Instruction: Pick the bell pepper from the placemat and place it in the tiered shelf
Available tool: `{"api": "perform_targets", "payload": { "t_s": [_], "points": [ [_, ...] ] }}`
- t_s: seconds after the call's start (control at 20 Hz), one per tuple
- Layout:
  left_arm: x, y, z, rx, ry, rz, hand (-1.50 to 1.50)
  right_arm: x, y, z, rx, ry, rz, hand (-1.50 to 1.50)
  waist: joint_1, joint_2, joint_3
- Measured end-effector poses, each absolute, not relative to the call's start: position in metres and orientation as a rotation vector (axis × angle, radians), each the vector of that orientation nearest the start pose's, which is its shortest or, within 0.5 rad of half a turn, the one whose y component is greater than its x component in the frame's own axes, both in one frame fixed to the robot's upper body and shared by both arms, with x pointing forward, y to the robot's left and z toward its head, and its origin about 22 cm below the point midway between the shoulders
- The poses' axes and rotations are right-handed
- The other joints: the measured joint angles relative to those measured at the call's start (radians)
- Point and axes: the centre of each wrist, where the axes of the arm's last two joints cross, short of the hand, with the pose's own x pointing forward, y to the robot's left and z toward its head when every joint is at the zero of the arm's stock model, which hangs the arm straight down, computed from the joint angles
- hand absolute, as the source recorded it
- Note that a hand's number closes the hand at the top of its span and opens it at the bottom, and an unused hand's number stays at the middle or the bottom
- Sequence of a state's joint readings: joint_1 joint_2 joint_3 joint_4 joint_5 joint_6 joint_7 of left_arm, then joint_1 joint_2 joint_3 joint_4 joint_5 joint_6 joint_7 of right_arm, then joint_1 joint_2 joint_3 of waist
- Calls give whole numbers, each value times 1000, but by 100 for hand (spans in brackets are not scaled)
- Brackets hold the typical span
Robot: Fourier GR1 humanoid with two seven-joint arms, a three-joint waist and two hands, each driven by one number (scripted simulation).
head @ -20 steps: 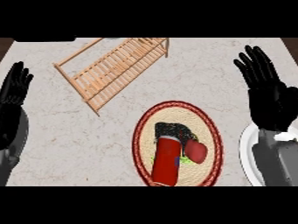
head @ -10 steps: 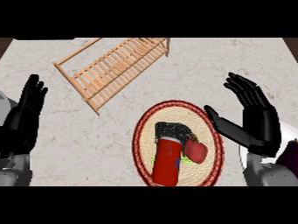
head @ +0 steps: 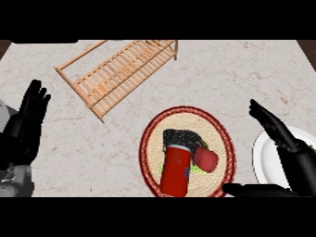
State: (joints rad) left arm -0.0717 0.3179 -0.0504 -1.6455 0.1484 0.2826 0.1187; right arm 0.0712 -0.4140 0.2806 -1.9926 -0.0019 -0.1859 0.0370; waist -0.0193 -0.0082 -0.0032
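Note:
A red bell pepper point(head: 206, 159) lies on the round woven placemat point(head: 218, 127) with a dark red rim, right of a red cylinder with a black top point(head: 175, 168). The wooden tiered shelf point(head: 116, 69) lies tilted at the counter's far left-centre. My right hand point(head: 292, 157) is open just right of the placemat, fingers straight and pointing up-left, thumb stretched low toward the mat's lower right edge. It does not touch the pepper. My left hand point(head: 23, 127) is open at the left edge, fingers up, resting.
A white plate point(head: 264, 155) sits at the right, mostly under my right hand. Marble counter lies bare between the shelf and the placemat. The counter's far edge runs just behind the shelf.
My right hand has dropped lower and turned edge-on beside the placemat, its thumb reaching toward the mat. The left hand has shifted slightly right and down. The pepper has not moved.

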Motion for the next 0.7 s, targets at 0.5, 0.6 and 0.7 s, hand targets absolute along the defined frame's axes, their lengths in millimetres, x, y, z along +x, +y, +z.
{"api": "perform_targets", "payload": {
  "t_s": [0.5,0.6,0.7],
  "points": [
    [257,273,54,253,-1597,38,0,177,-221,141,-585,-1500,904,-150,15,0,-5],
    [258,270,55,242,-1601,31,0,175,-209,146,-661,-1426,942,-150,23,2,-5],
    [257,269,56,240,-1604,28,0,173,-193,148,-713,-1360,955,-150,30,3,-4]
  ]
}}
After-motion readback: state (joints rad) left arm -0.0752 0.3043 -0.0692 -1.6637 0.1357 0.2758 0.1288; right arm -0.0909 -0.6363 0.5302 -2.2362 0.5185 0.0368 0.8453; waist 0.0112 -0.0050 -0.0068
